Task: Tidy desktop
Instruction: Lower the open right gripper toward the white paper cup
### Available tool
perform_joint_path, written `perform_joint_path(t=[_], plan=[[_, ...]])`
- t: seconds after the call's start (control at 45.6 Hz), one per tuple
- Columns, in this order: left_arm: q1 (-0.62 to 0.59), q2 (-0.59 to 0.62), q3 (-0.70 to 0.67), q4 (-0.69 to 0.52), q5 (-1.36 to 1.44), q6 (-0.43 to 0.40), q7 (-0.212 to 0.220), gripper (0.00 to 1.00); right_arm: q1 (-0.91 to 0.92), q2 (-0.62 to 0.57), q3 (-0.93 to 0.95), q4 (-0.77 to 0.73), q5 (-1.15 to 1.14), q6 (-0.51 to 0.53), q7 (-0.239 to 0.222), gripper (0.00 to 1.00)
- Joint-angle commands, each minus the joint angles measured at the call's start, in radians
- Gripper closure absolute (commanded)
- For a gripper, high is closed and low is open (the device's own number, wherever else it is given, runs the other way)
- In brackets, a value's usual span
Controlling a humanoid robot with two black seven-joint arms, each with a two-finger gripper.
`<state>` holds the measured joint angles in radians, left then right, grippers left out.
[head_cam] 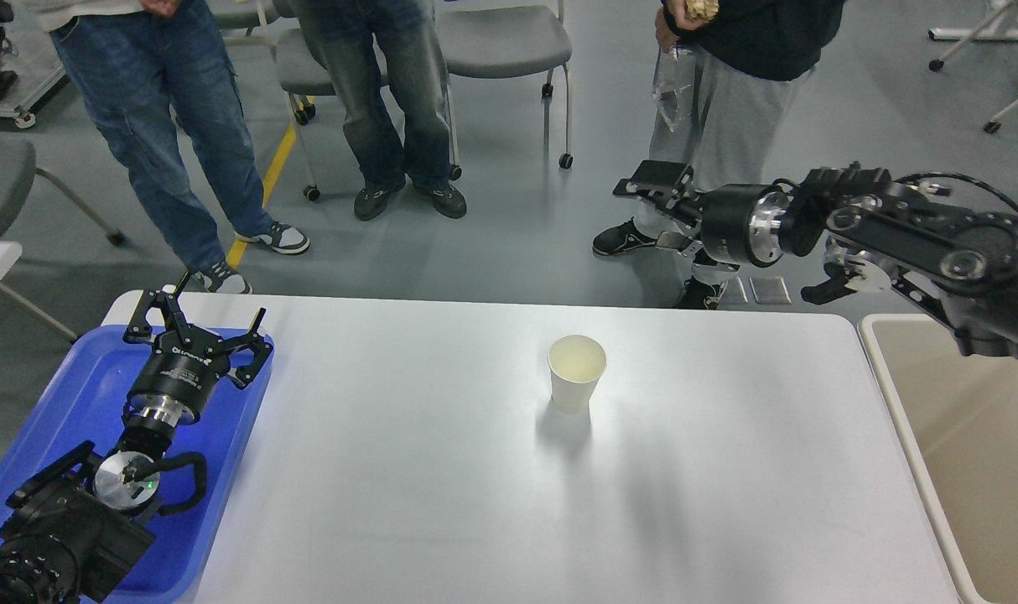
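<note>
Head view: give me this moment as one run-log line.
desktop: one paper cup upright, centre | left gripper: open, above blue tray | right gripper: empty, beyond far edge | bin: right

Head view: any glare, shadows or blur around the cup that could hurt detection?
Head view: sharp overall, no motion blur. Soft sheen on the desktop left of the paper cup; the cup's diffuse shadow falls toward the camera, with a fainter streak to its right. Left gripper is crisp over the blue tray; right gripper is dark against the floor.
</note>
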<state>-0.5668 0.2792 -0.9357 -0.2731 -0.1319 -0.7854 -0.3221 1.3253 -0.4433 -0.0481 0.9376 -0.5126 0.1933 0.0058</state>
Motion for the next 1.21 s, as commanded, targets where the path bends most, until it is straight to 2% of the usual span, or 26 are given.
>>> perform_joint_path(t=[0.0,0.351,0.549,0.878,1.185], plan=[[0.001,0.0,0.0,0.0,0.0,0.0,0.0,0.0,0.043,0.075,-0.167,0.004,-0.176,-0.003,0.003,0.0],[-0.001,0.0,0.0,0.0,0.0,0.0,0.0,0.0,0.066,0.187,-0.326,-0.04,-0.273,-0.002,0.005,0.0],[-0.001,0.0,0.0,0.0,0.0,0.0,0.0,0.0,0.052,0.259,-0.391,-0.114,-0.285,-0.002,0.005,0.0],[-0.001,0.0,0.0,0.0,0.0,0.0,0.0,0.0,0.002,0.354,-0.406,-0.244,-0.283,-0.002,0.005,0.0],[-0.001,0.0,0.0,0.0,0.0,0.0,0.0,0.0,-0.072,0.38,-0.404,-0.349,-0.282,-0.006,0.005,0.0]])
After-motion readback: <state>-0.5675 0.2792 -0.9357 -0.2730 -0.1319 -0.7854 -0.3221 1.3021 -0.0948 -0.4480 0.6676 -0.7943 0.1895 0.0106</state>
